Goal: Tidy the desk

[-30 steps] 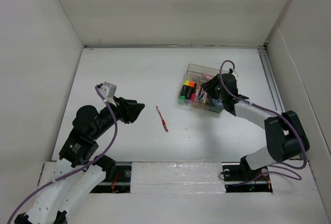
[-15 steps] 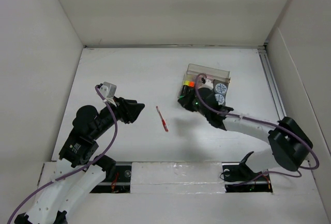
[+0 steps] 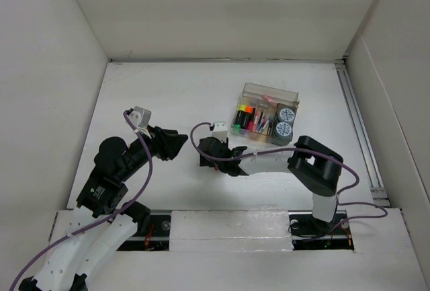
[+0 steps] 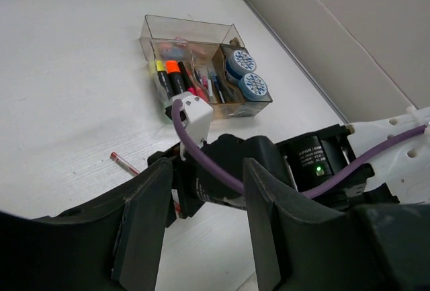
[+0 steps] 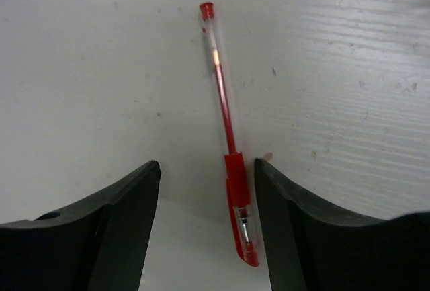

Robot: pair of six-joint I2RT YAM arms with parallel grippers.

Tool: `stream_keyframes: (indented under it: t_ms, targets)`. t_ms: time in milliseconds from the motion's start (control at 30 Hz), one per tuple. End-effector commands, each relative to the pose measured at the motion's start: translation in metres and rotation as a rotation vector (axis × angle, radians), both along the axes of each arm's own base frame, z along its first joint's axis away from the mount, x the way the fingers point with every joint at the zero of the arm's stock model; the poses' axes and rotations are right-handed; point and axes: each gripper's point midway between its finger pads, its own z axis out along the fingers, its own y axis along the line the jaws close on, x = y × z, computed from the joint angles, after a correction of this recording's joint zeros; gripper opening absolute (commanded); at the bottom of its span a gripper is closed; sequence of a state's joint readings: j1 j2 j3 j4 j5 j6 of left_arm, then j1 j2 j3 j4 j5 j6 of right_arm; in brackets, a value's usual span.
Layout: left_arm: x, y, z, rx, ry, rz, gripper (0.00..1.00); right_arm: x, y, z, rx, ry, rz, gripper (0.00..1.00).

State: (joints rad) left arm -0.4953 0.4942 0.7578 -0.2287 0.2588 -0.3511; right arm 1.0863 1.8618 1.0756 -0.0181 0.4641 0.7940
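White matte table (image 3: 168, 96) fills the floor of the enclosure, bounded by white panel walls on the left, far and right sides, with both arm bases at its near edge. A slim red pen with a clear barrel (image 5: 228, 163) lies flat on the table near its centre. The right end effector (image 5: 207, 167) sits low over the pen in a released state, one finger on either side of it; the red grip section lies just beside one finger (image 5: 275, 197), and whether it touches cannot be told. The left end effector (image 4: 205, 170) hovers over the left half of the table, also released and grasping nothing, pointing toward the right arm's wrist. A small clear plastic compartmented organizer box (image 3: 269, 89) stands on the right far part of the table, well apart from the pen. It contains yellow and orange highlighters (image 4: 169, 76), assorted small pens, and two round blue-patterned discs (image 3: 285, 121) in its right compartment.
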Motion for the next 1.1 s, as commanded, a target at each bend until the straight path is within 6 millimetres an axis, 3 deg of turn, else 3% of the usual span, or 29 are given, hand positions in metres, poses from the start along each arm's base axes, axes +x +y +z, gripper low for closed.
stream_keyframes:
  t_ms: [0,133,233,267,333,433,500,600,667,700,733,767,800,833,900,933,967,1000,1067]
  targets:
    - [-0.001,0.000,0.019,-0.025,-0.064,-0.007,0.43,0.004,-0.004,-0.003,-0.098,-0.039,-0.028,0.63]
    - [-0.001,0.000,0.018,-0.024,-0.063,-0.004,0.43,0.009,-0.018,-0.017,-0.195,-0.055,-0.094,0.61]
    - [-0.002,0.000,0.019,-0.025,-0.064,-0.007,0.42,0.003,-0.017,-0.024,-0.216,-0.043,-0.077,0.42]
    - [-0.002,0.000,0.019,-0.027,-0.067,-0.007,0.43,0.003,-0.016,-0.026,-0.217,-0.038,-0.070,0.30]
    - [-0.001,0.000,0.018,-0.025,-0.064,-0.006,0.43,-0.001,-0.017,-0.036,-0.244,-0.017,-0.050,0.16]
    - [-0.001,0.000,0.018,-0.024,-0.063,-0.006,0.42,-0.004,-0.018,-0.042,-0.273,-0.007,-0.060,0.01]
    - [-0.001,0.000,0.018,-0.025,-0.063,-0.007,0.43,-0.003,-0.018,-0.038,-0.250,-0.016,-0.068,0.00]
    - [-0.002,0.000,0.019,-0.026,-0.065,-0.009,0.43,0.000,-0.014,-0.005,-0.155,-0.058,-0.086,0.00]
    - [-0.002,0.000,0.019,-0.025,-0.064,-0.007,0.42,0.009,-0.020,0.027,-0.048,-0.094,-0.131,0.00]
    - [-0.002,0.001,0.019,-0.026,-0.065,-0.006,0.42,0.021,-0.024,0.041,0.013,-0.109,-0.167,0.00]
    - [-0.002,0.001,0.019,-0.026,-0.067,-0.004,0.43,0.022,-0.034,0.042,0.047,-0.093,-0.182,0.00]
    - [-0.002,0.001,0.019,-0.027,-0.068,-0.004,0.43,0.027,-0.040,0.067,0.125,-0.110,-0.199,0.00]
    - [-0.002,0.001,0.020,-0.028,-0.067,-0.003,0.43,0.032,-0.047,0.076,0.168,-0.116,-0.221,0.00]
    - [-0.003,0.001,0.020,-0.029,-0.068,-0.007,0.43,0.048,-0.060,0.089,0.243,-0.127,-0.268,0.00]
    - [-0.003,0.001,0.020,-0.030,-0.070,-0.006,0.43,0.058,-0.084,0.105,0.325,-0.150,-0.310,0.00]
    - [-0.003,0.001,0.020,-0.031,-0.071,-0.007,0.43,0.073,-0.104,0.110,0.365,-0.148,-0.356,0.00]
    - [-0.002,0.001,0.020,-0.029,-0.071,-0.006,0.43,0.076,-0.118,0.105,0.376,-0.139,-0.374,0.00]
    - [-0.002,0.001,0.019,-0.027,-0.068,-0.006,0.43,0.084,-0.127,0.116,0.425,-0.159,-0.387,0.00]
    - [-0.001,0.000,0.019,-0.025,-0.064,-0.009,0.43,0.102,-0.153,0.118,0.479,-0.148,-0.430,0.00]
